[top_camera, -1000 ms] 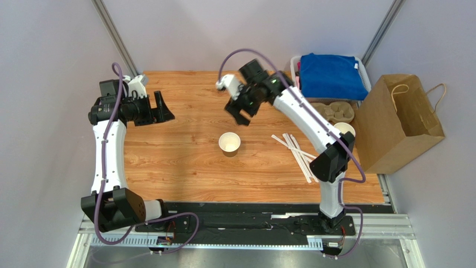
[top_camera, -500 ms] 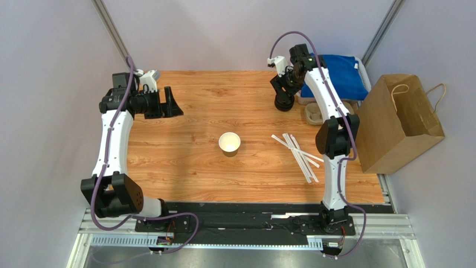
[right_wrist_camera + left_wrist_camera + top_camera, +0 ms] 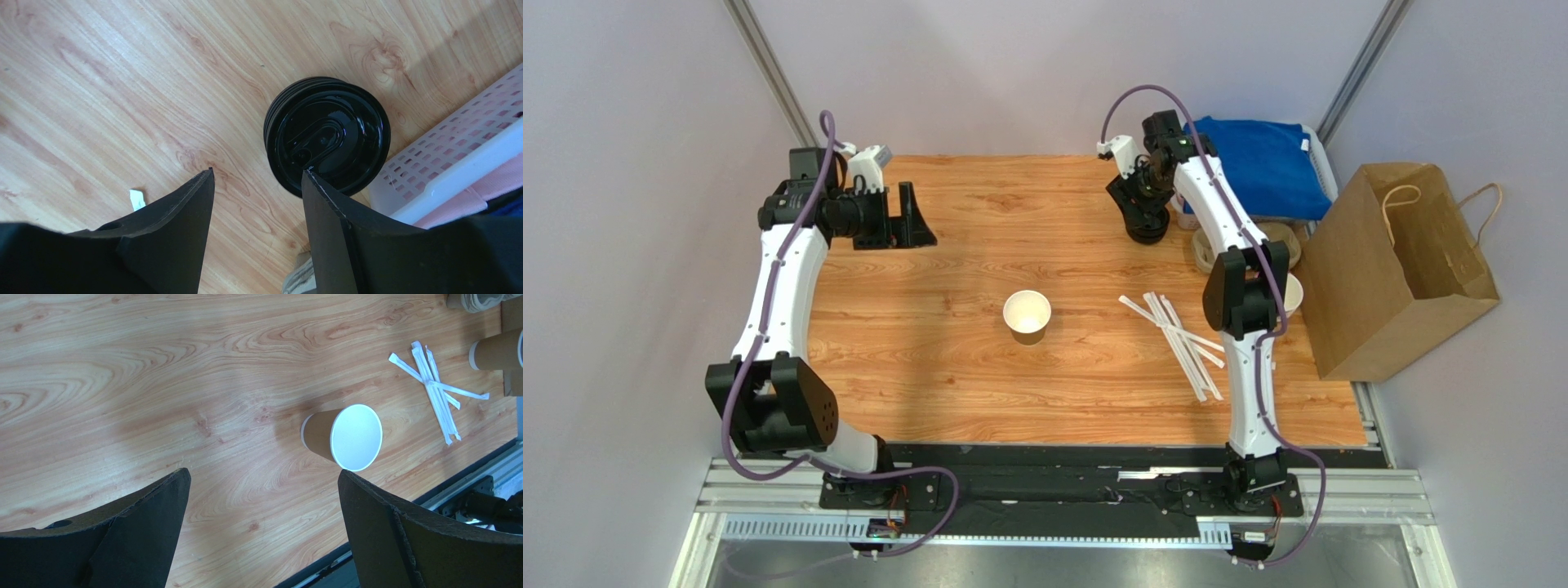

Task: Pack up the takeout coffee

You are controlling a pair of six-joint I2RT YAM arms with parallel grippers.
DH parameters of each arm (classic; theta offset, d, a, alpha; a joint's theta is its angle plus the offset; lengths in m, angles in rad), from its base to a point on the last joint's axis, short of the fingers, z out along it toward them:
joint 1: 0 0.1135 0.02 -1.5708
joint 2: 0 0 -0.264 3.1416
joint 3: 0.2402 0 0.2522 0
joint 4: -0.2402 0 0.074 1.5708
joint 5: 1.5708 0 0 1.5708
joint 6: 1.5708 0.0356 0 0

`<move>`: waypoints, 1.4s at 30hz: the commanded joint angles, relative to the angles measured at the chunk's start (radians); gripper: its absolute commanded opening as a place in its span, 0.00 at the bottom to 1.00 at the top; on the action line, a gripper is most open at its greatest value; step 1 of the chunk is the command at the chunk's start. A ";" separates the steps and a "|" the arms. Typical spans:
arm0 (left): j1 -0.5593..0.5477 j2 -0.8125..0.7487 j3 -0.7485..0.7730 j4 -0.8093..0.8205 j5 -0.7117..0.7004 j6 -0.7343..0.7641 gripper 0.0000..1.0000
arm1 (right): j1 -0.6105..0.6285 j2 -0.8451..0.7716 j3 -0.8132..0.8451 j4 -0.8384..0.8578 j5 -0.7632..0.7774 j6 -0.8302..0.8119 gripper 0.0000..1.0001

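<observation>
No lidded cup shows in any view; the takeout coffee is out of sight. An open brown paper cup [image 3: 1027, 312], white inside and without a lid, stands mid-table; it also shows in the left wrist view [image 3: 344, 436]. A stack of black lids [image 3: 327, 135] sits at the back right, next to a white basket. My right gripper [image 3: 258, 171] is open and empty, hovering just above and beside the lids [image 3: 1146, 228]; its right finger overlaps the stack's near edge. My left gripper [image 3: 264, 473] is open and empty, high over the table's back left [image 3: 918, 223].
A white basket [image 3: 442, 165] holding a blue cloth [image 3: 1259, 165] stands at the back right. A cardboard cup carrier [image 3: 1205, 254] and an unlidded cup [image 3: 497, 349] lie near it. Wrapped straws [image 3: 1173, 337] lie right of centre. A brown paper bag [image 3: 1394, 270] stands past the right edge.
My right arm swung from above the table's centre back to the lid stack at the back right. My left arm moved farther back and a little right. The open cup stayed put.
</observation>
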 commanded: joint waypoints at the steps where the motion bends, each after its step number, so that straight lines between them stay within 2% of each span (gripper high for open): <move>1: -0.018 0.022 0.062 0.024 -0.007 0.016 0.99 | 0.001 0.027 0.044 0.072 0.015 -0.022 0.57; 13: -0.068 0.064 0.099 0.023 -0.022 0.043 0.99 | -0.018 0.082 0.051 0.105 0.007 -0.002 0.48; 20: -0.069 0.114 0.169 0.018 -0.025 0.048 0.99 | -0.027 0.107 0.061 0.109 0.001 0.016 0.42; 31: -0.078 0.134 0.185 0.017 -0.022 0.043 0.99 | -0.039 0.114 0.054 0.108 -0.027 0.041 0.34; 39: -0.078 0.133 0.186 0.013 -0.022 0.042 0.99 | -0.042 0.111 0.054 0.105 -0.037 0.048 0.21; 42: -0.080 0.131 0.186 0.013 -0.023 0.043 0.99 | -0.042 0.113 0.054 0.105 -0.037 0.050 0.08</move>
